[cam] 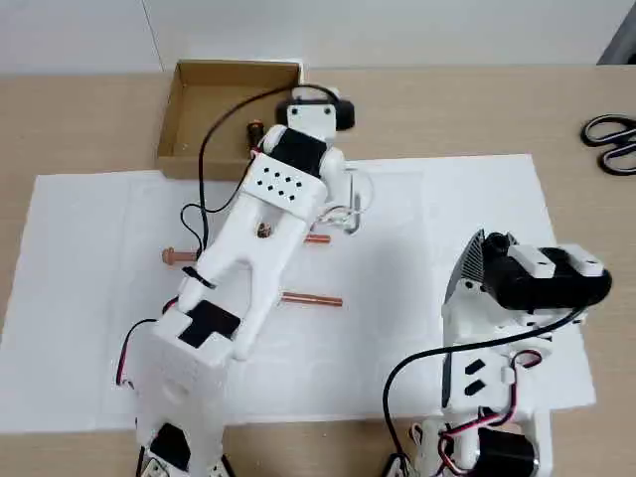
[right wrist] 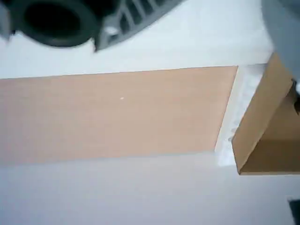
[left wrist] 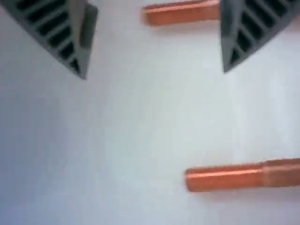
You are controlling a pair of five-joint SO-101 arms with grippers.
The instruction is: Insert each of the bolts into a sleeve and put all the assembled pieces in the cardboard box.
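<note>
Left pincer (cam: 346,207) hangs over the paper (cam: 417,328), far of centre, jaws spread wide and holding nothing. Far bolt (cam: 318,238) lies flat just beside it. In the left wrist view the pincer (left wrist: 153,72) has one end of that bolt between the jaws, the rest running behind the right one. Near bolt (cam: 313,298) lies flat a little nearer me, apart from the first. Bolt (cam: 181,255) lies well to the left, head pointing left, past my left arm. The left wrist view also has a stepped piece (left wrist: 234,176), apart from the jaws. Which one it is on the table I can't say.

Box (cam: 189,109) stands at the far side, by the paper's far-left corner. A small copper thing (cam: 254,129) lies inside, toward the right, likely one pair done.

Right pincer (cam: 467,266) sits folded at the near right, holding a black sleeve.

Step, as I judge it: pick-up of a bolt for the next pair, nothing in the left pincer yet. Next move calls for shifting the left pincer sideways until the far bolt lies across the gap between the jaws — then down to the paper and close. Risk: a nudged bolt rolls off line.
</note>
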